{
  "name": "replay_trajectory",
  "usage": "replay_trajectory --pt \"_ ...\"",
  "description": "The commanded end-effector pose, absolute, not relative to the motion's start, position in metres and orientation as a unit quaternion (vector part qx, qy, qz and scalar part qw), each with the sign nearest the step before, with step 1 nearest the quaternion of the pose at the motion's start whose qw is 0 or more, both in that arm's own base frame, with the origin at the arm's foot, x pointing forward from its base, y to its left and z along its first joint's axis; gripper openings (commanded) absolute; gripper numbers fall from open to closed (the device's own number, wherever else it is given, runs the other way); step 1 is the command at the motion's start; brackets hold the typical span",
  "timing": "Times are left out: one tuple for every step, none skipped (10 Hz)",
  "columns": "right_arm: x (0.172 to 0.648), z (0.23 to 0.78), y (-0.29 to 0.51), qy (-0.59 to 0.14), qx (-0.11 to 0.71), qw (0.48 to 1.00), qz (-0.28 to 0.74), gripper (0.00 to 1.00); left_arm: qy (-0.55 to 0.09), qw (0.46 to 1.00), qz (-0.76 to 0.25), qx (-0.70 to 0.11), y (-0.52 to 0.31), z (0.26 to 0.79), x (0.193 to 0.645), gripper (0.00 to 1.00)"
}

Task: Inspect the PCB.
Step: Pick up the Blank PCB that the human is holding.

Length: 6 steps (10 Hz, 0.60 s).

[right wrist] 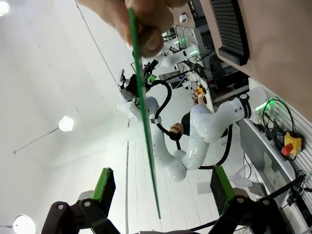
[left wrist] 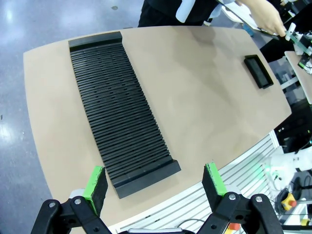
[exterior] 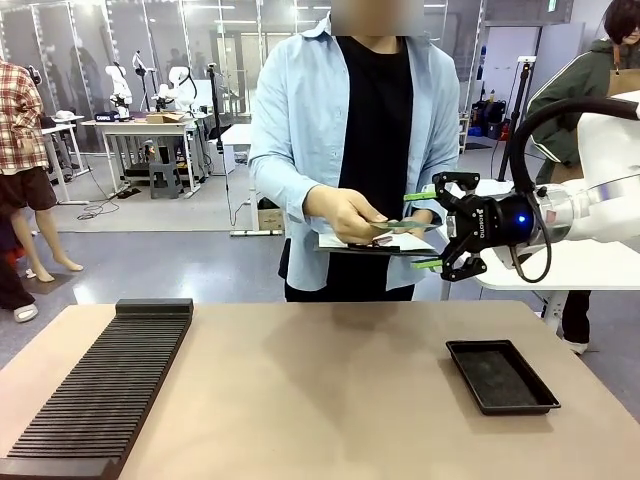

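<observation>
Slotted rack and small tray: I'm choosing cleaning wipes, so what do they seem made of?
Slotted rack: likely moulded black plastic, matte, judging by its uniform ribs. Small tray: probably black plastic too, with a faint sheen on the rim and a dull floor.

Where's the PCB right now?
The PCB is right of centre in the front view, in the person's hand above the clipboard, between the fingers of the open right end effector.

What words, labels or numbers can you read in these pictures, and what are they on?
"ROBOTIQ": white print, turned sideways, on the black body of the right gripper, front view.
PCB: any markings are too small to read.
Sheet on the clipboard: too blurred to read.
Nothing else is legible.
</observation>
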State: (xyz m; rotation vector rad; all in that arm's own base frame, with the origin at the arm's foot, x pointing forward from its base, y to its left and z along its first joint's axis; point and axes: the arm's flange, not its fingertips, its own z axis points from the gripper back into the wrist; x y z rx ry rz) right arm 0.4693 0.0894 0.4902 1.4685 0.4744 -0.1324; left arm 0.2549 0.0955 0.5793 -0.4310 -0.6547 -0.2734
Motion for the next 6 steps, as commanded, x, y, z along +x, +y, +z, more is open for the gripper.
replay_trajectory --pt "0.4708 0.4896 0.0976 0.194 0.665 0.719 -0.066 1.00 -0.316 0.919 -0.124 -0.203 0.0936 0.5794 0.2534 1.00" --pt "0.4710 0.4890 0.0982 0.189 0.663 0.721 -0.069 1.00 -0.316 0.919 -0.124 -0.203 0.0936 0.5794 0.2534 1.00" --pt "0.4711 0.4899 0.0989 0.179 0.663 0.724 -0.072 1.00 -0.316 0.919 -0.124 -0.203 0.0936 0.5794 0.2534 1.00" --pt "0.4708 0.4905 0.0991 0.182 0.665 0.721 -0.071 1.00 -0.316 0.919 -0.124 -0.203 0.0936 0.5794 0.2534 1.00" --pt "0.4706 0.4908 0.0989 0.181 0.665 0.721 -0.069 1.00 -0.316 0.919 -0.124 -0.203 0.0936 0.5794 0.2534 1.00" --pt "0.4706 0.4906 0.0978 0.177 0.665 0.723 -0.064 0.91 -0.316 0.919 -0.124 -0.203 0.0936 0.5794 0.2534 1.00"
